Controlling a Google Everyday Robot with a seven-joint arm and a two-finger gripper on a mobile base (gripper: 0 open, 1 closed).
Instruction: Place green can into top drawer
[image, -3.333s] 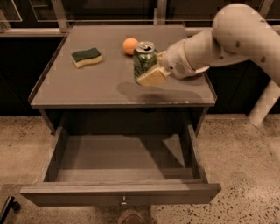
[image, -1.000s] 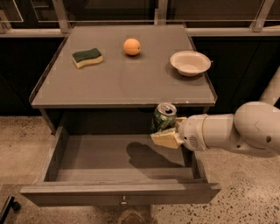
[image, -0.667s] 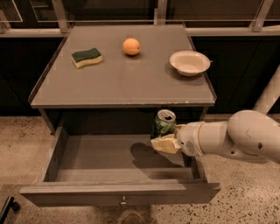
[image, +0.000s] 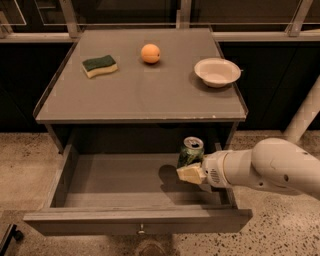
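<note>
The green can is upright, dark green with a silver top, held low inside the open top drawer toward its right side. My gripper comes in from the right on a white arm and is shut on the can's lower part, with a pale finger showing in front of it. I cannot tell if the can rests on the drawer floor. The drawer is pulled fully out; its grey front panel carries a small round knob.
On the grey table top lie a green and yellow sponge at the back left, a round orange at the back middle, and a white bowl at the right. The speckled floor surrounds the table.
The gripper has carried the can from the table top down over the front edge and into the drawer. Over the last second it has sunk lower and a little further in.
</note>
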